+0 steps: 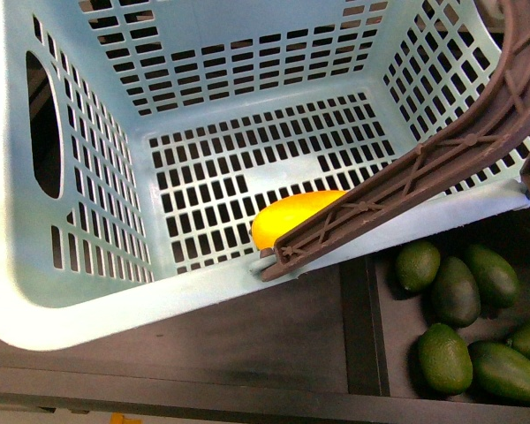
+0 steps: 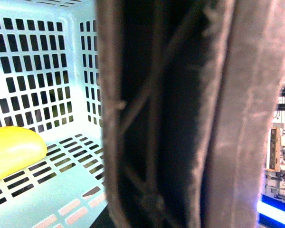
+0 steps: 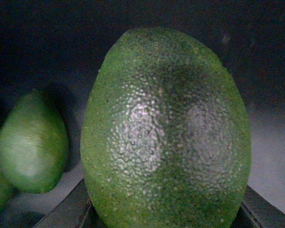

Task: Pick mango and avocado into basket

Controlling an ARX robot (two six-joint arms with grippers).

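The light teal basket (image 1: pixel 97 300) fills most of the front view, tilted toward me. A yellow mango (image 1: pixel 291 216) lies on its slotted floor, partly behind the dark brown handle (image 1: pixel 442 150). The left wrist view shows that handle (image 2: pixel 180 118) pressed right up against the camera, with the mango (image 2: pixel 14 149) on the basket floor (image 2: pixel 52 190) beside it; my left gripper is shut on the basket, its fingers hidden. A dark green avocado (image 3: pixel 166 133) fills the right wrist view, held upright with my right gripper shut on it. Neither gripper shows in the front view.
Several more avocados (image 1: pixel 455 291) lie in a dark compartment at the lower right, beside a dark divider (image 1: pixel 364 327). Another green fruit (image 3: pixel 31 147) sits behind the held avocado. A dark shelf surface (image 1: pixel 247 344) runs under the basket's near rim.
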